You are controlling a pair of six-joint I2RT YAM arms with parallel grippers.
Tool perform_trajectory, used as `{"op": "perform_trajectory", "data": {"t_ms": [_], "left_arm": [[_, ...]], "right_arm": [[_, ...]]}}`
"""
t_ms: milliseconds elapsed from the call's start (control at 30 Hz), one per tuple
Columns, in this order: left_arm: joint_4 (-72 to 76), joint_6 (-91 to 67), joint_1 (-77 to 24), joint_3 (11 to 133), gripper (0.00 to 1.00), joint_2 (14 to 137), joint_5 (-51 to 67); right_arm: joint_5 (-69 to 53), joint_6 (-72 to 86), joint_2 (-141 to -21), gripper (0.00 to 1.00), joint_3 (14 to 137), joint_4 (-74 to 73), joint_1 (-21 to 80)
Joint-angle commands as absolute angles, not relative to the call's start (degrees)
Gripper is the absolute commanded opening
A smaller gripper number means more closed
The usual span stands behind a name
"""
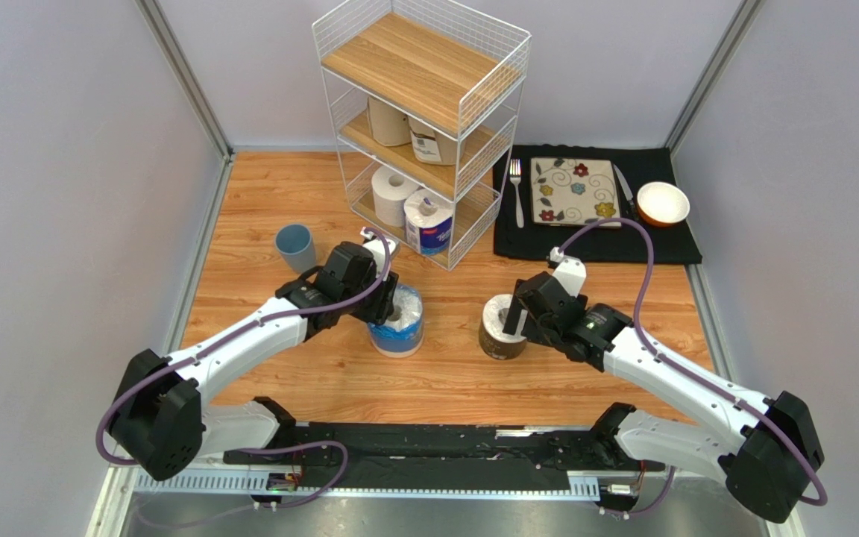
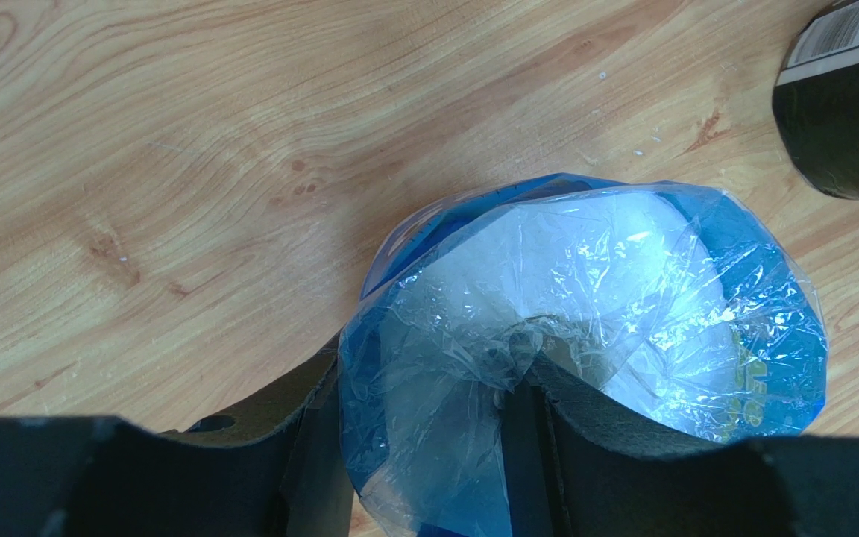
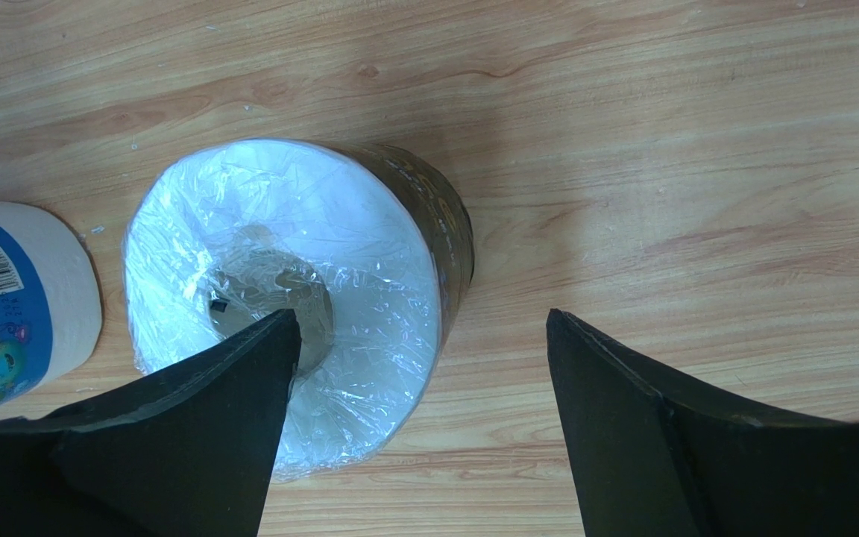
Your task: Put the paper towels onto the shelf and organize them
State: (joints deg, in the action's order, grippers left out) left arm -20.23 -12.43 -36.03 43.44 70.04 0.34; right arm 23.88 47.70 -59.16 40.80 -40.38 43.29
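Note:
The blue-plastic-wrapped paper towel roll stands on end on the table. My left gripper is shut on its wall, one finger outside and one down in the core. The dark-wrapped roll stands upright to its right. Above it my right gripper hangs open, its left finger over the core and its right finger over bare table. The shelf holds two tan rolls on its middle tier. A white roll and a blue-labelled roll stand on the bottom tier.
A blue cup stands left of the shelf. Right of the shelf lies a black mat with a flowered tile, a fork, a knife and a bowl. Grey walls close in both sides.

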Motion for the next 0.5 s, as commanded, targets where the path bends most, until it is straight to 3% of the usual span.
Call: {"op": "perform_trajectory", "data": {"t_ms": [0, 467], "left_arm": [[-22.3, -12.1, -36.5, 42.5, 0.00, 70.4, 0.1], [-33.3, -15.2, -36.4, 61.3, 0.00, 60.7, -6.9]], "right_arm": [[24.3, 46.8, -58.0, 0.84, 39.9, -40.0, 43.1], [23.9, 46.8, -57.0, 0.84, 39.2, -40.1, 43.1]]}}
